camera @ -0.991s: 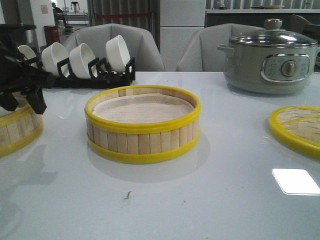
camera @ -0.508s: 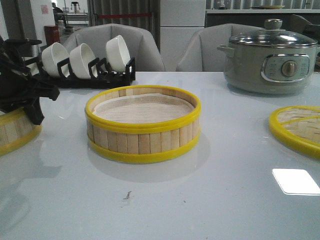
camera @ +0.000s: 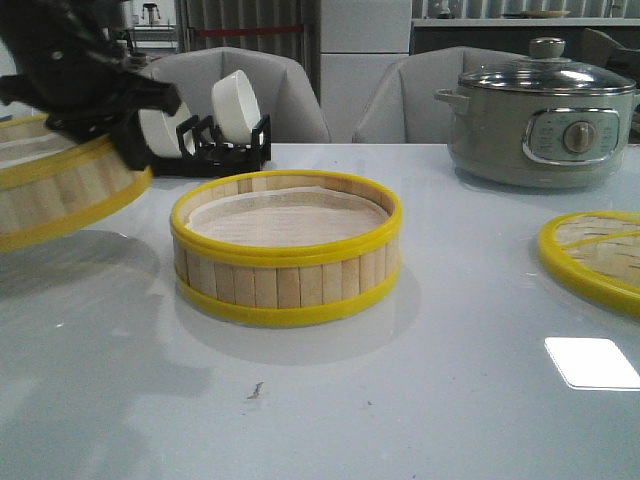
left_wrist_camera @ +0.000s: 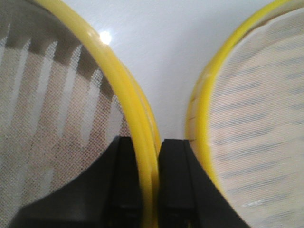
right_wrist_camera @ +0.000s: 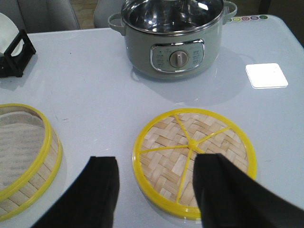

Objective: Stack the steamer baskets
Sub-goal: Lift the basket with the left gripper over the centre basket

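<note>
One steamer basket [camera: 286, 250], pale bamboo slats with yellow hoops and a white liner, rests in the middle of the table. A second steamer basket [camera: 55, 190] hangs tilted in the air at the far left, partly cut off by the frame edge. My left gripper [camera: 125, 140] is shut on its yellow rim [left_wrist_camera: 137, 137], one finger inside the wall and one outside. The resting basket [left_wrist_camera: 256, 118] lies close beside the held one in the left wrist view. My right gripper [right_wrist_camera: 154, 190] stands open above the table, nothing between its fingers.
A flat woven bamboo lid [right_wrist_camera: 192, 159] with a yellow rim lies at the right [camera: 595, 258]. A grey-green electric pot [camera: 540, 115] with a glass lid stands at the back right. A black rack with white bowls [camera: 235, 105] sits at the back left.
My left gripper has lifted the left basket off the table and carried it up and rightward toward the middle basket; it now hangs tilted. The right side is unchanged.
</note>
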### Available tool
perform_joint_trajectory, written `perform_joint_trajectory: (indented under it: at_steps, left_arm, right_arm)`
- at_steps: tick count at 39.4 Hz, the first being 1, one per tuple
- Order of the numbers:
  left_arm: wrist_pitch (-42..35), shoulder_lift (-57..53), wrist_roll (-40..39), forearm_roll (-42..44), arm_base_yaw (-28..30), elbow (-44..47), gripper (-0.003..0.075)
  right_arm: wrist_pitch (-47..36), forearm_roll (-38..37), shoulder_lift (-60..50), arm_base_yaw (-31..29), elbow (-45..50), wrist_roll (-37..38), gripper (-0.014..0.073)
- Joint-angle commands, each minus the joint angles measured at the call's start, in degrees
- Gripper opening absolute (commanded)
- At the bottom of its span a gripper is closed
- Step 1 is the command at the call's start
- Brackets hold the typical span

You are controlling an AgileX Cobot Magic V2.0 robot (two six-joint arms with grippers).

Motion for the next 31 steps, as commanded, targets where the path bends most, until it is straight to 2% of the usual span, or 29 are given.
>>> perform_joint_trajectory:
  at_steps: [1,8,13,20,31]
  left_arm:
    - [-1.9,-4.1,0.1,0.3,-5.1,-5.5,0.0086]
    - [-2.2,-3.2,0.1,0.3,-15.4,-11.1,0.0086]
    - [-2.7,-1.0,0.1,0.3,-19.6,-13.2,0.0087]
    - [-2.4,2.9,0.1,0.7,-22.8,-15.5,0.0086]
    - [-2.5,6.4,0.1,0.2,-23.8,-16.3,0.0086]
  right_arm:
    - [-5.1,-0.7,0.5,-0.2,-2.1,-0.5,0.0465]
    - [-5.6,-0.7,0.5,-0.2,-2.1,-0.5,0.0465]
    - [-5.6,-0.7,0.5,-0.2,-2.1,-0.5,0.0465]
    - [-5.6,-0.7,0.5,-0.2,-2.1,-0.5,0.0465]
    - [-5.6,-0.7,0.5,-0.2,-2.1,-0.5,0.0465]
